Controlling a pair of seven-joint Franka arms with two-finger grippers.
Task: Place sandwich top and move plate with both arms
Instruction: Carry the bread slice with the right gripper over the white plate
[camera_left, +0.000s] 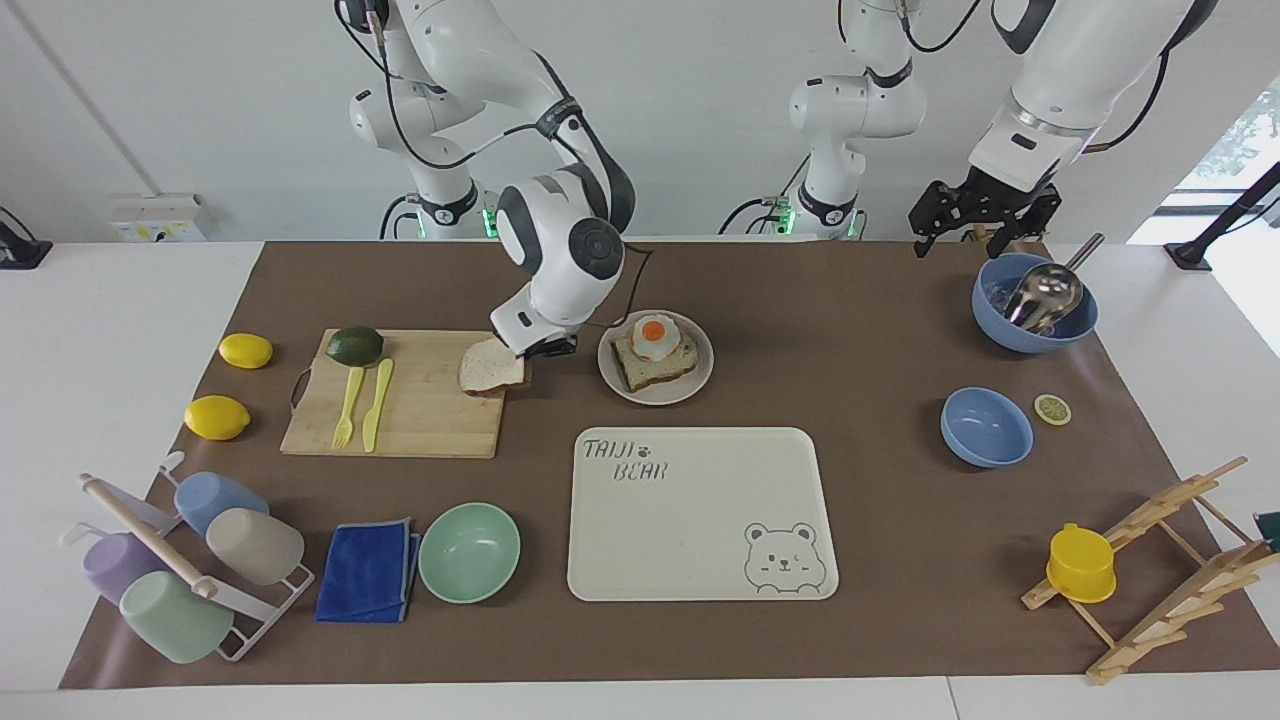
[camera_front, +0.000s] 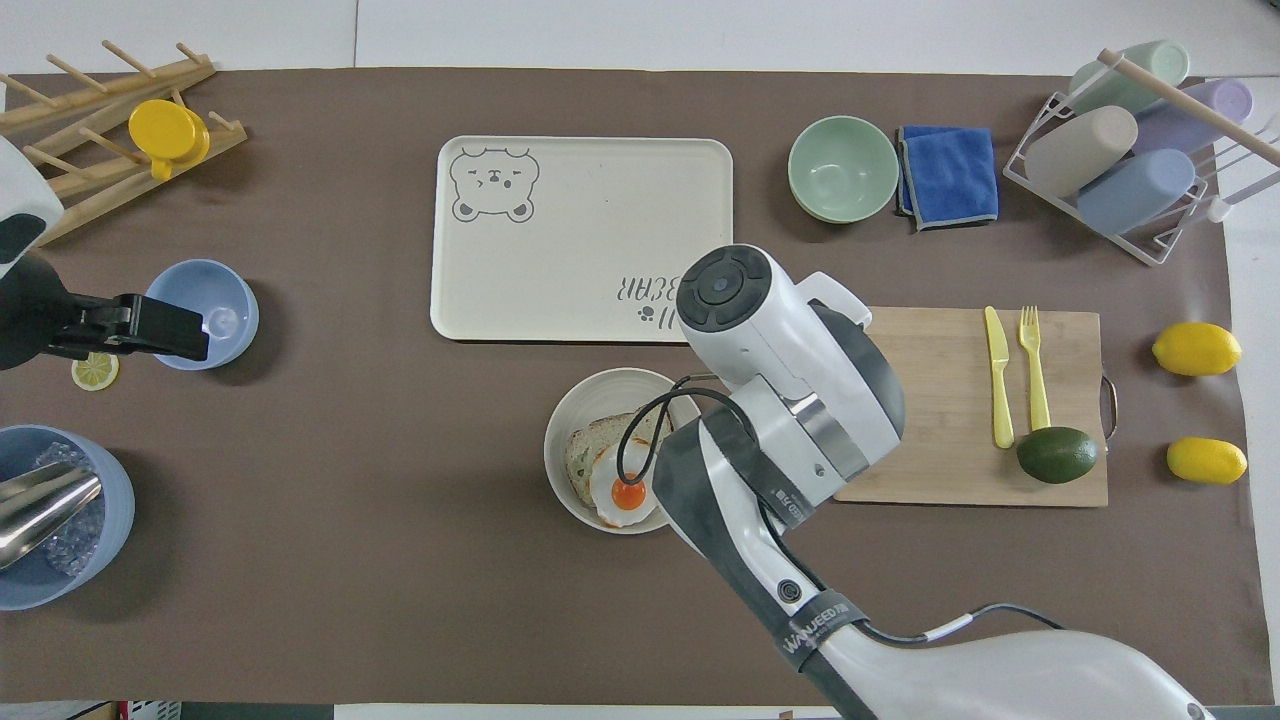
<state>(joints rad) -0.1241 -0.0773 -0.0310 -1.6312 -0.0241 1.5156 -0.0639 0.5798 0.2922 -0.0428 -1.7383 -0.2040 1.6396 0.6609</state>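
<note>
Facing view showed the right gripper (camera_left: 545, 347) clamped on one edge of the sandwich top (camera_left: 491, 367), which hung tilted just over the corner of the cutting board (camera_left: 420, 410) nearest the plate (camera_left: 697, 378). That plate sat beside the board toward the left arm's end, bearing the egg-topped bread slice (camera_left: 655, 352); from overhead the right arm covered the held slice. Away from the board at the left arm's end, the left gripper (camera_left: 985, 222) waited over the small empty blue bowl, and whether it was parted I cannot tell.
</note>
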